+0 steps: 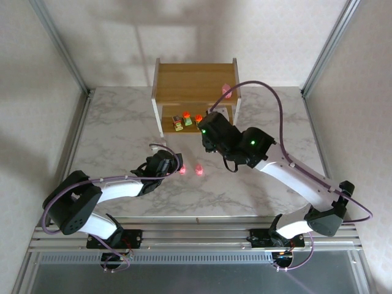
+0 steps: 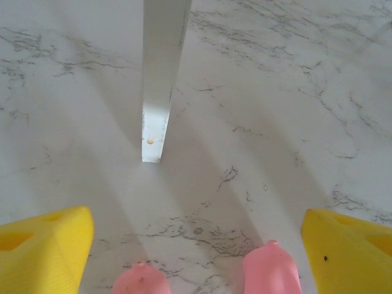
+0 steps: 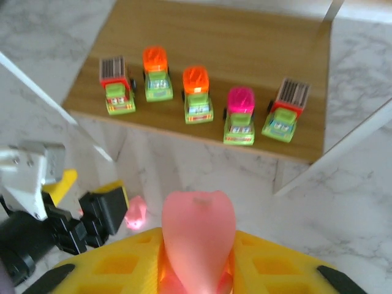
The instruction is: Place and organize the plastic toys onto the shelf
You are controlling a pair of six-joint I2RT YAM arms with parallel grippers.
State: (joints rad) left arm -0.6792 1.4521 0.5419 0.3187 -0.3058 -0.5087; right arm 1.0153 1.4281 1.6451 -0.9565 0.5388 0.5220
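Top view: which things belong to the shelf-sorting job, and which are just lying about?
Job: shelf; five toy trucks on its lower tier; top-tier pink figure; held pink figure in the right gripper; two loose pink figures on the table near the open left gripper.
Lying about: marble table; cables; frame posts.

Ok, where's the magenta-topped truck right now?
The magenta-topped truck sits on the shelf's lower board, fourth from the left in the right wrist view, between an orange-topped truck and a striped-top truck.
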